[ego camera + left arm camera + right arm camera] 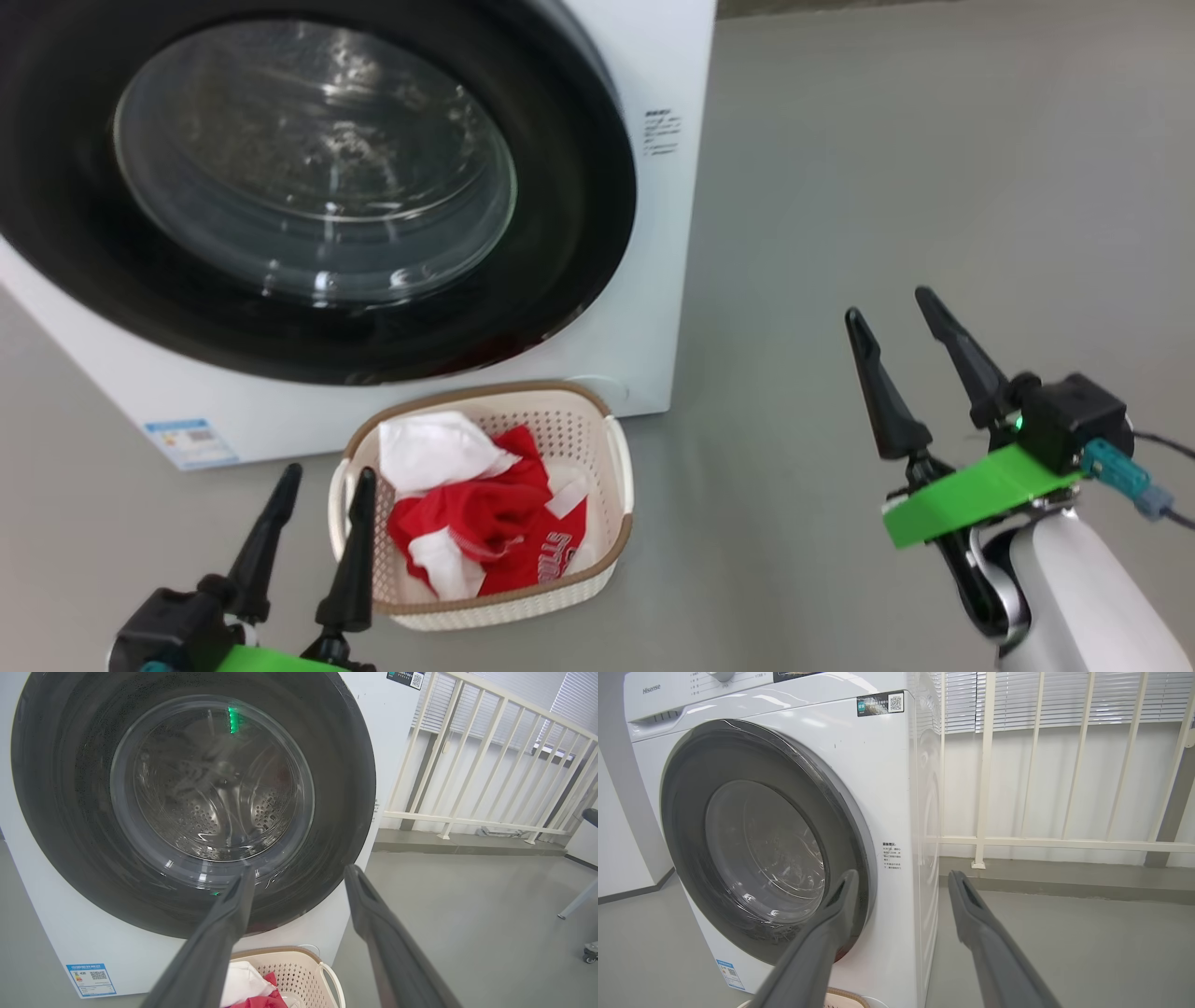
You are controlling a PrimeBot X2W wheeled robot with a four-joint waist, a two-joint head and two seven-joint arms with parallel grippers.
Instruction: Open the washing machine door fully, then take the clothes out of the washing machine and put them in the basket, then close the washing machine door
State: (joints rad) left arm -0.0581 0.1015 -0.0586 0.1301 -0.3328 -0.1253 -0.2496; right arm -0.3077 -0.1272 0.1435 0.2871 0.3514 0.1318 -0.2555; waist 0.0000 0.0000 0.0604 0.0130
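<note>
The white washing machine (653,308) fills the upper left of the head view, and its black-rimmed round door (308,177) lies shut against the front. Through the glass the steel drum (210,812) shows. On the floor in front stands the cream basket (618,467) holding red and white clothes (485,518). My left gripper (322,485) is open just left of the basket, nothing between its fingers. Off to the right of the machine, my right gripper (896,313) is open above bare floor and holds nothing. The door (756,849) and machine (887,788) also appear in the right wrist view.
A cream railing (490,765) with window blinds behind it runs to the right of the machine, on a low step (1064,877). Grey floor (934,187) spreads right of the machine. A chair or cart leg with a caster (589,952) stands at the far right.
</note>
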